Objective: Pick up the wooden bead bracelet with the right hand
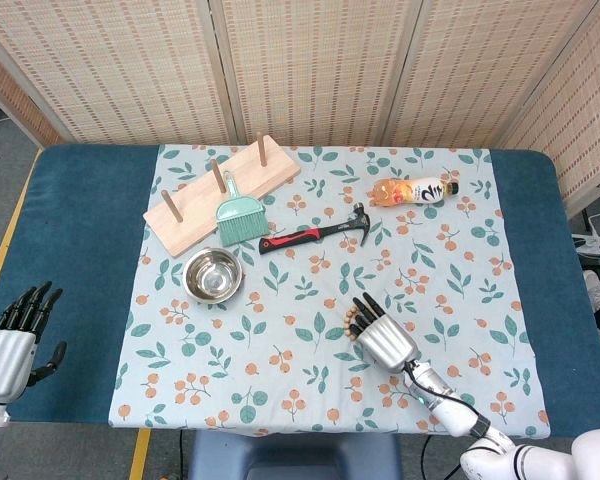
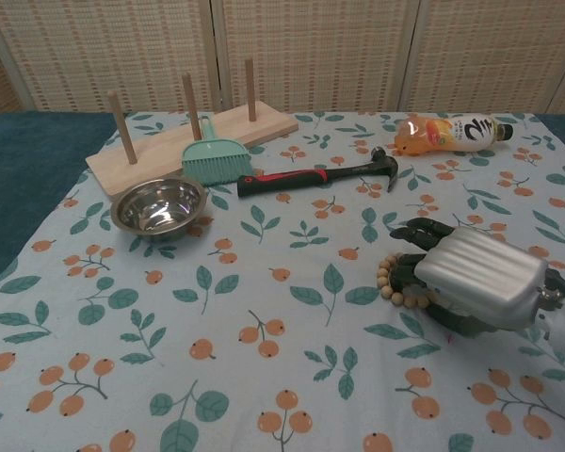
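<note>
The wooden bead bracelet lies flat on the floral cloth at the front right, and only its left arc of beads shows in the head view. My right hand is laid over the bracelet's right part from the right, palm down. Its dark fingers reach across the ring and are curling down around the beads, and the beads still rest on the cloth. My left hand hangs off the table's front left corner with fingers apart and nothing in it.
A red-and-black hammer lies mid-table, an orange drink bottle at the back right. A steel bowl, a teal hand brush and a wooden peg board sit at the left.
</note>
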Action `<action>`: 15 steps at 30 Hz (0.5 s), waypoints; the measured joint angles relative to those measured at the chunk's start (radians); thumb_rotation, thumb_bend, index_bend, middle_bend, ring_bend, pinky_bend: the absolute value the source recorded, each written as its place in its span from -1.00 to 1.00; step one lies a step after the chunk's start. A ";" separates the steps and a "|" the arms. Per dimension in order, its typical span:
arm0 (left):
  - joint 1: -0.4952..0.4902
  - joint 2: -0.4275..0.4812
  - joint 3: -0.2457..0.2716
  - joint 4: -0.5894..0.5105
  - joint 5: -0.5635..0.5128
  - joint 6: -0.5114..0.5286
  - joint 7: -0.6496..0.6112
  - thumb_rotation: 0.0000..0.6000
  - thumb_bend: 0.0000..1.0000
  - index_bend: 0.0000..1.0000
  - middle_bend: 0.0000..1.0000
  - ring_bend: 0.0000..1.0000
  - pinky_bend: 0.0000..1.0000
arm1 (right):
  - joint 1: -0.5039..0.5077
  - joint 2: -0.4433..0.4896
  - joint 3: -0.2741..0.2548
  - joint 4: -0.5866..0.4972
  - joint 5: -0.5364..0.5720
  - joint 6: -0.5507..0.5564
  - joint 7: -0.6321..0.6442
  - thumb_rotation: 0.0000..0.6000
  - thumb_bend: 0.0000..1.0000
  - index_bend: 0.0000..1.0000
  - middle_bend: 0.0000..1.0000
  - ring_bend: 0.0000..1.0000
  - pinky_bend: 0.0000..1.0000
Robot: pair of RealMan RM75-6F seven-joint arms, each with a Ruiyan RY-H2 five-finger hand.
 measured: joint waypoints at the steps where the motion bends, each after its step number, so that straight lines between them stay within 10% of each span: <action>1: 0.000 0.000 0.000 0.000 -0.001 0.000 0.000 1.00 -0.15 -1.00 -1.00 -1.00 -0.66 | 0.000 0.001 -0.006 0.003 -0.007 0.005 -0.001 1.00 -0.44 0.09 -0.05 -0.89 -1.00; 15: -0.003 -0.003 -0.003 0.001 -0.009 -0.010 0.007 1.00 -0.15 -1.00 -1.00 -1.00 -0.66 | -0.010 -0.051 -0.028 0.119 -0.073 0.122 0.121 1.00 -0.39 0.81 0.49 -0.37 -1.00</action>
